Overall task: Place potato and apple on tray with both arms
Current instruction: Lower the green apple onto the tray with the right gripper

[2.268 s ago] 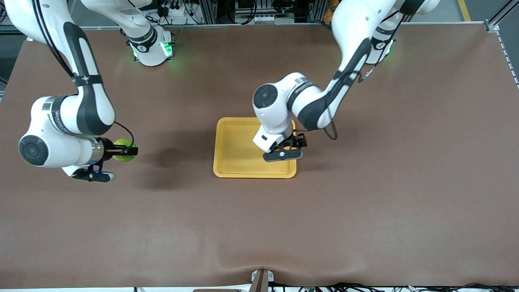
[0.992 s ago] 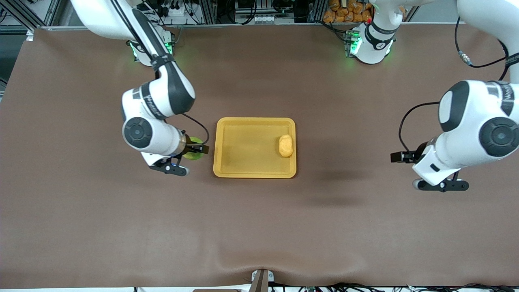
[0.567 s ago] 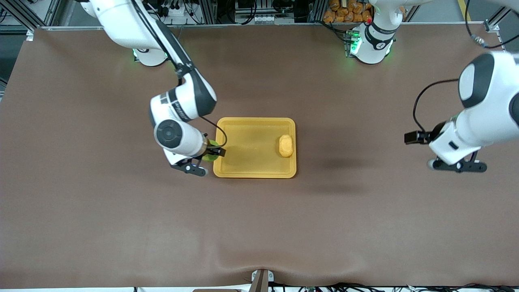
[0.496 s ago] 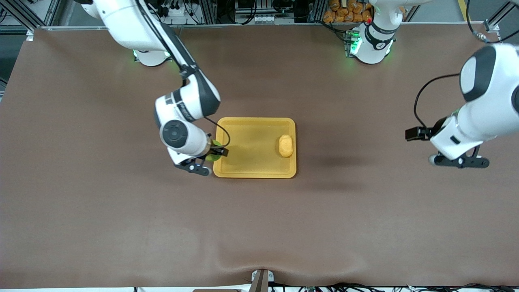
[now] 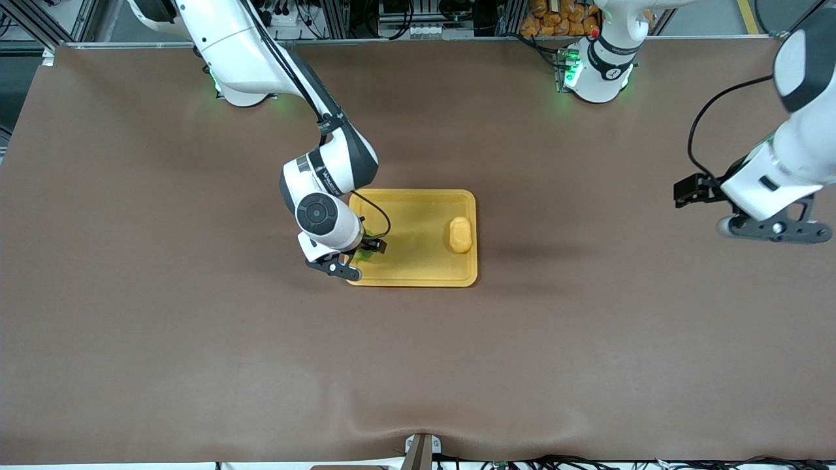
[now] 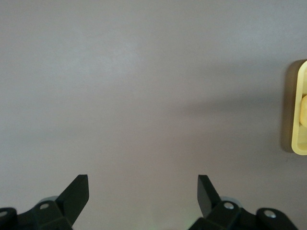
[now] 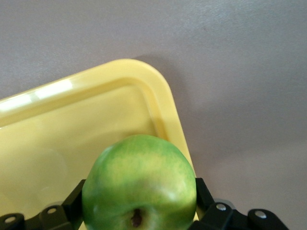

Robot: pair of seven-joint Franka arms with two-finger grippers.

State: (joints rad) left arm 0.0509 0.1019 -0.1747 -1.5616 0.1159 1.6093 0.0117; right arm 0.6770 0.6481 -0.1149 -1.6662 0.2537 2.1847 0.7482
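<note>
The yellow-orange tray lies mid-table. The tan potato rests on it, near the rim toward the left arm's end. My right gripper is shut on the green apple and holds it over the tray's corner toward the right arm's end. In the right wrist view the apple sits between the fingers of the right gripper, above the tray's rounded corner. My left gripper is open and empty over bare table at the left arm's end. In the left wrist view this gripper is open, with the tray at the frame's edge.
The brown table cloth is bare around the tray. The arm bases, lit green, stand along the table's edge farthest from the front camera. A small bracket sits at the table's nearest edge.
My right gripper has carried the apple across the table to above the tray's corner. My left arm has drawn away from the tray toward its own end of the table.
</note>
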